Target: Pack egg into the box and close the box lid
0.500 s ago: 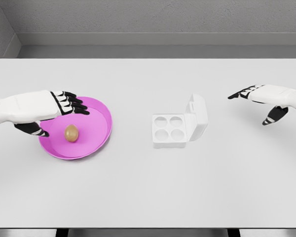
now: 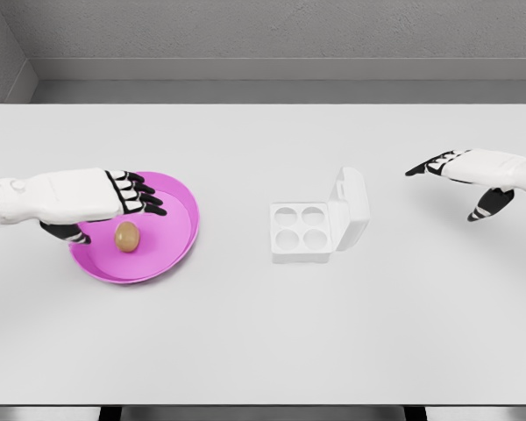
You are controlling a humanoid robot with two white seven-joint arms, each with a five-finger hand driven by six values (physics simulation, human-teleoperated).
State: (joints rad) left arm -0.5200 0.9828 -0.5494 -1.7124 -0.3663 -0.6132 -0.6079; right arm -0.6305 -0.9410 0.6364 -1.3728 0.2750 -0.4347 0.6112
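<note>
The left robot hand (image 2: 114, 200) had dropped a little lower and slid further over the pink plate (image 2: 171, 241) than it was half a second earlier, so that its dark fingers (image 2: 145, 197) now reached out just above the egg (image 2: 127, 235) with the thumb tucked down on the near side. The fingers were spread and held nothing; I could not tell whether any of them touched the shell. The egg itself had not moved: it lay on the plate, left of the middle of the bench (image 2: 263, 333). Well apart to the right stood the box (image 2: 309, 230), its four cups empty and its lid (image 2: 352, 206) propped up on the far right side. The right robot hand (image 2: 473, 175) hung beyond the box near the bench's right edge, fingers loosely spread, much as before. To my eye the reach was turning into a grasp, with packing and lid-closing not yet begun.
</note>
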